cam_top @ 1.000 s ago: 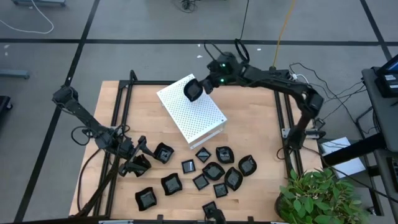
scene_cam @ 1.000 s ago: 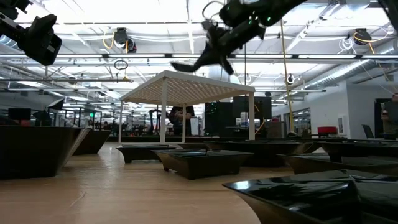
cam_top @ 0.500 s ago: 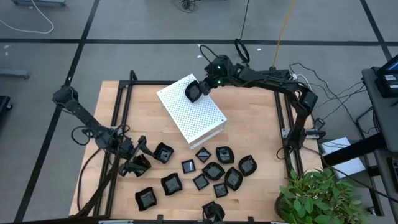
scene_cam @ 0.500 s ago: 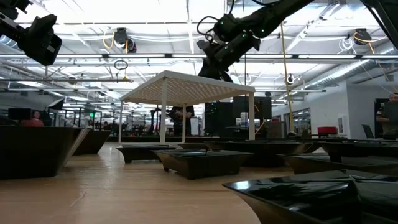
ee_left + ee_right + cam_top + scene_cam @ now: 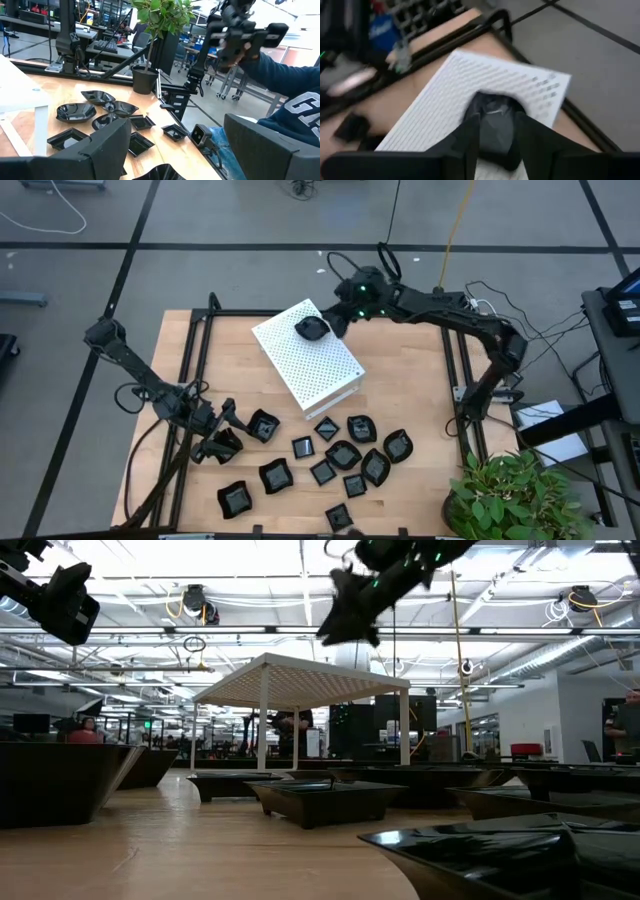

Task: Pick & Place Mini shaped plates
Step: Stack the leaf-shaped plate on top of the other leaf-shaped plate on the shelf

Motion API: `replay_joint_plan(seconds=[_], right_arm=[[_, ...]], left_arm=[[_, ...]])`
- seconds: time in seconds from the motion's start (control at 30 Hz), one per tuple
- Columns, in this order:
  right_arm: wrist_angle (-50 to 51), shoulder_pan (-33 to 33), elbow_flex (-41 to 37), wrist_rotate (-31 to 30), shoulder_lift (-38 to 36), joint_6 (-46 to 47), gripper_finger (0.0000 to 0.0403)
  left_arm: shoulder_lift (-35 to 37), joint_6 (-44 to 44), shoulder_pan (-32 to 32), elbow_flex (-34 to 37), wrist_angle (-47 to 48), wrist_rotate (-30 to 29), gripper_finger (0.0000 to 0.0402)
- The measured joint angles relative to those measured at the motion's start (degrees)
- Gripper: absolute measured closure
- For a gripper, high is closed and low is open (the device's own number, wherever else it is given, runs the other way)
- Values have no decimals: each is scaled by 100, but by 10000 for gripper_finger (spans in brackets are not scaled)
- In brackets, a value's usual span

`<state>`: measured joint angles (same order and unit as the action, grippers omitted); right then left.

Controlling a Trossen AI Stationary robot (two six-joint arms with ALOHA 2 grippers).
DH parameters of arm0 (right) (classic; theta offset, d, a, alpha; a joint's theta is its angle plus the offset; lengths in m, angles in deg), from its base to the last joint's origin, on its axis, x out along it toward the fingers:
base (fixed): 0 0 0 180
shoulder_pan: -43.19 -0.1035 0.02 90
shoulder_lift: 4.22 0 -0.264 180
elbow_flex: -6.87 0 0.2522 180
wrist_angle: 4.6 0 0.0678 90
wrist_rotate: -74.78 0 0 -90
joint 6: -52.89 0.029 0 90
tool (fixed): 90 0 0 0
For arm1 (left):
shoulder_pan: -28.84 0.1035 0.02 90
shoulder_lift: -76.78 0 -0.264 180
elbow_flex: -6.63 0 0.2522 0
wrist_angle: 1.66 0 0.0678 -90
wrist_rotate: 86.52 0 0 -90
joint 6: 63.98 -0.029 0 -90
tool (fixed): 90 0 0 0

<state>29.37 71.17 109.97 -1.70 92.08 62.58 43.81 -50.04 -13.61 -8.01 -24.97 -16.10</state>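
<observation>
One mini shaped plate (image 5: 312, 328), glossy black, lies on top of the white perforated box (image 5: 318, 370) near its far corner. My right gripper (image 5: 338, 318) hovers just above and behind it, open. In the right wrist view the plate (image 5: 492, 117) shows in the gap between the parted fingers. Several more black plates (image 5: 345, 455) lie on the wooden table near its front edge. My left gripper (image 5: 218, 442) stands open well above the table at the front left, near a plate (image 5: 262, 425).
A black frame (image 5: 200, 330) borders the table. A potted plant (image 5: 510, 495) stands at the front right corner. In the left wrist view a person in a dark blue top (image 5: 280, 95) stands beyond the table, holding a black device.
My right gripper has dipped toward the box's top and come up again, letting go of the plate. The plate, held tipped above the box before, now lies on the box's top.
</observation>
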Motion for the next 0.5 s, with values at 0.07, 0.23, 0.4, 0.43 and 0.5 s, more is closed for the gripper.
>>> replay_joint_plan(seconds=[0.07,0.23,0.4,0.43,0.5], right_arm=[[303,-218,0,3,-274,-318,270],[1279,-1058,-78,-574,-1019,-947,246],[2031,-2136,-410,-1746,-1529,-569,237],[2174,-2329,-515,-1948,-1607,-369,237],[2250,-2687,-740,-2290,-1761,46,239]], left_arm=[[-2,0,-2,1,1,0,78],[0,0,-1,1,1,0,78],[-2,0,0,-1,1,0,78],[0,0,0,-1,1,0,78],[-2,0,-1,-1,1,0,78]])
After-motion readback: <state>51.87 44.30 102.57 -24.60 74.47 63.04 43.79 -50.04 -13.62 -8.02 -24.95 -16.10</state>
